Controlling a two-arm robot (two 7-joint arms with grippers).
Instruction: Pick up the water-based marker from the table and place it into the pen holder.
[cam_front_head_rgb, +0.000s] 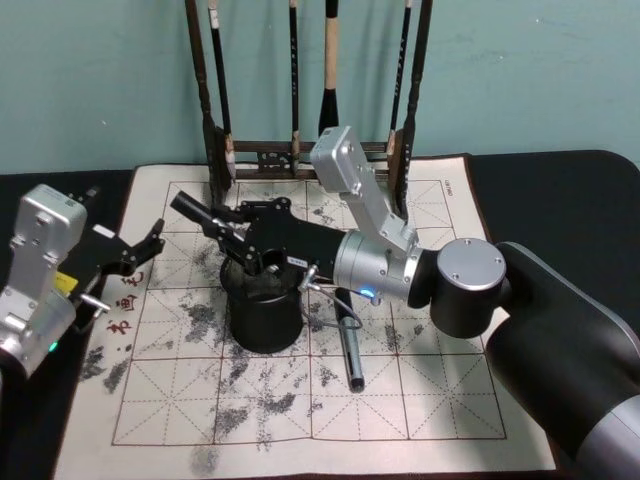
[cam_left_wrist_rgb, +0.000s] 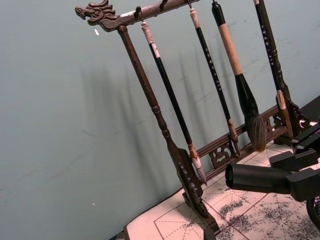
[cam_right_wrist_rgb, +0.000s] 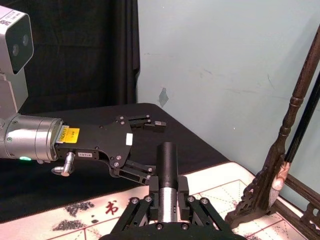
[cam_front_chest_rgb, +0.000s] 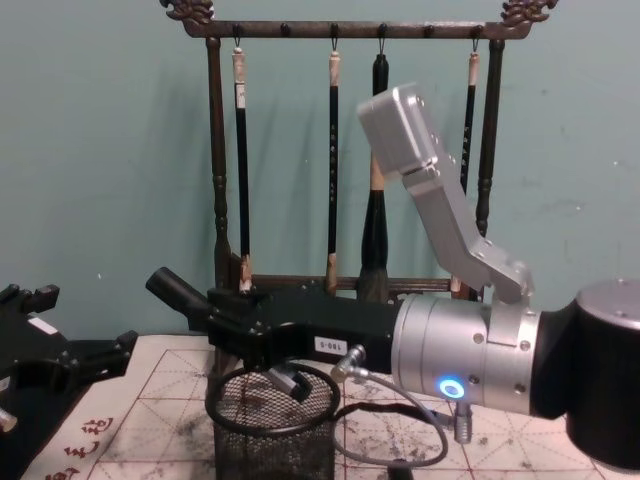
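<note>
Your right gripper (cam_front_head_rgb: 222, 232) hangs directly over the pen holder (cam_front_head_rgb: 262, 325), with its jaws clamped on the marker (cam_front_head_rgb: 190, 208). The marker is off the tabletop (cam_front_head_rgb: 560, 200). It is tilted, with its free end rising up and out past the holder's left rim. From the chest view it sits above the mesh cup, not inside it.

On labels, you get little to read. A white label (cam_front_chest_rgb: 328, 344) on the gripper's body above the holder carries print too small to make out. A yellow sticker (cam_right_wrist_rgb: 70, 134) on the left gripper (cam_front_head_rgb: 150, 250) has dark print that is also illegible. Red characters (cam_front_head_rgb: 125, 305) are printed on the mat (cam_front_head_rgb: 400, 400) left of the holder.

The left gripper rests left of the holder at the mat's left edge, jaws apart and pointing toward the holder. A strip of smudged mat lies between them.

A dark pen (cam_front_head_rgb: 350, 350) lies flat just right of the holder. The brush rack (cam_front_head_rgb: 270, 155) stands behind the holder at the mat's far edge, close to the arm. In front of the holder, open mat runs to the near edge.
</note>
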